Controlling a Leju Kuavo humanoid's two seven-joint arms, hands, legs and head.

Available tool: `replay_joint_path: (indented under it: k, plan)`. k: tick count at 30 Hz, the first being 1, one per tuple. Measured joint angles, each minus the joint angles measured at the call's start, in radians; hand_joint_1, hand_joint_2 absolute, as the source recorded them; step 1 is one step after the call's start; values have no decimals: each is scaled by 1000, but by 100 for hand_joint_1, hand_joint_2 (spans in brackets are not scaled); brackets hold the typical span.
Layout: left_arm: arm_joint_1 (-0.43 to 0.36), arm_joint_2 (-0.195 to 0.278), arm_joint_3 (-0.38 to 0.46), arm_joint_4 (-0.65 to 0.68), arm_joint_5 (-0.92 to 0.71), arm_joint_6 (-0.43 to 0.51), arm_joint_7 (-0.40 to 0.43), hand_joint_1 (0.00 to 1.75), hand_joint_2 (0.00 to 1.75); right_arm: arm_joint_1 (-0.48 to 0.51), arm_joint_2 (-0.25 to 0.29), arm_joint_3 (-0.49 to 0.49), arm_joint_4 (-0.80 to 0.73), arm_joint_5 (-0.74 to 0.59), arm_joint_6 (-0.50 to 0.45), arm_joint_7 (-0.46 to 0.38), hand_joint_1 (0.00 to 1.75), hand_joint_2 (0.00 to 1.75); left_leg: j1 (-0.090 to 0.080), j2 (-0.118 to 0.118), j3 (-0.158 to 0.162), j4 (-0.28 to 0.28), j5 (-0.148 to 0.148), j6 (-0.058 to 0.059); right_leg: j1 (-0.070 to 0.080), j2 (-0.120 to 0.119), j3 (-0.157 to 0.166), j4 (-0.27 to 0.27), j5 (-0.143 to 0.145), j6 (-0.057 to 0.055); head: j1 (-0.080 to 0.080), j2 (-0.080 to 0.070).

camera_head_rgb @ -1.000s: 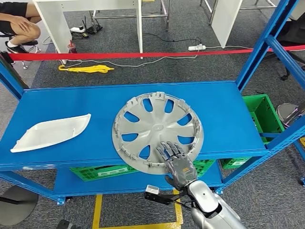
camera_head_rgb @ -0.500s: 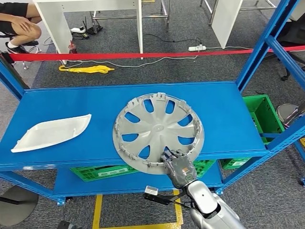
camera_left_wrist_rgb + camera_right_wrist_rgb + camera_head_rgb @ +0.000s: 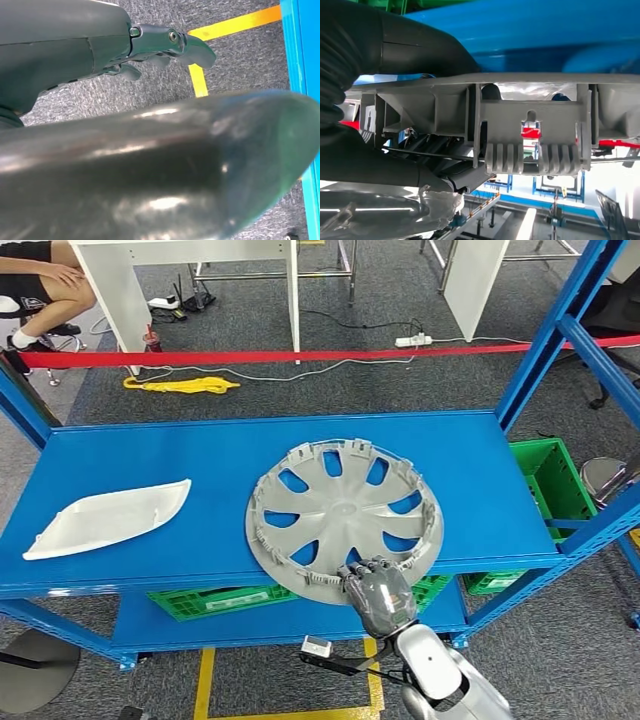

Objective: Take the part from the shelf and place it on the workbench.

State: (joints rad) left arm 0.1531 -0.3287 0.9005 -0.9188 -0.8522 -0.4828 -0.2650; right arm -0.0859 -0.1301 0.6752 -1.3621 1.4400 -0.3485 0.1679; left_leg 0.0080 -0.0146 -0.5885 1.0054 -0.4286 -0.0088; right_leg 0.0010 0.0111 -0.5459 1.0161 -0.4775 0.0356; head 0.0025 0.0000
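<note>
**Operator:** Since the lift depends on where the part sits relative to the hand, where does it lie?

**Technician:** The round grey plastic wheel cover [image 3: 345, 521] lies flat on the blue metal shelf [image 3: 151, 455], its near edge overhanging the shelf's front lip. The right hand [image 3: 380, 593] is at that near edge, directly on the robot's side of the cover. The rest of the cover extends away from the hand, toward the back of the shelf.

**Operator:** State of the right hand?

**Technician:** Its fingers are curled over the rim, and the right wrist view shows the clip-lined rim [image 3: 531, 131] running between the thumb and the darker fingers. I judge it to be gripping the rim.

**Operator:** And the left hand?

**Technician:** The left hand [image 3: 166, 47] hangs over the grey carpet beside the yellow floor line, holding nothing, fingers loosely extended. It is well apart from the cover, so the right hand is the nearer one.

**Operator:** Any long axis to consider?

**Technician:** None; the cover is circular. What matters is that the grip is at one edge, so most of the cover's weight lies beyond the hand. Expect it to sag when it leaves the shelf.
</note>
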Motion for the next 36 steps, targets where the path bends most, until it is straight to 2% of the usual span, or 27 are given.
replay_joint_path:
  k: [7, 11, 16, 21, 25, 28, 32, 36]
  plan:
    - [8, -2, 2, -8, 13, 2, 0, 0, 0, 43, -27, 1, -114, 87, -27, 23, 175, 175, 0, 0, -1, 0, 0, 0, 0, 0, 0, 0, 0, 0, 0, 0]
    - [18, -3, 2, -12, 31, 11, -2, 0, 0, 72, -55, 6, -211, 122, -92, 53, 175, 175, 0, 0, -2, 0, 0, 0, 0, 0, -1, 0, 0, 0, 0, 0]
    - [28, -5, -3, -17, 48, 20, -2, 0, 0, 56, -114, 23, -297, 128, -188, 109, 175, 175, 0, 0, -3, 0, 0, 0, 0, 0, -1, 0, 0, 0, 0, 0]
    - [39, -6, -16, -18, 62, 26, -4, 0, 0, 64, -138, -17, -358, 131, -294, -31, 175, 175, 0, 0, -3, 0, 0, 0, 0, 0, -2, 0, 0, 0, 0, 0]
    - [42, -7, -23, -18, 69, 24, -13, 0, 175, 89, -137, -53, -380, 132, -317, -110, 175, 175, 0, -1, -3, 0, 0, 0, 0, -1, -2, 0, 0, 0, 0, 0]
    - [42, -8, -28, -19, 73, 23, -24, 0, 175, 115, -131, -82, -408, 132, -322, -155, 175, 175, 0, 0, -3, 0, 0, 0, 0, 0, -2, 0, 0, 0, 0, 0]
    - [43, -8, -33, -20, 74, 22, -26, 0, 175, 128, -125, -101, -428, 132, -324, -165, 175, 175, 0, 0, -3, 0, 0, 0, 0, 0, -2, 0, 0, 0, 0, 0]
    - [43, -8, -35, -21, 76, 20, -31, 0, 0, 137, -120, -113, -440, 132, -324, -182, 175, 175, 0, 0, -3, 0, 0, 0, 0, 0, -2, 0, 0, 0, 0, 0]
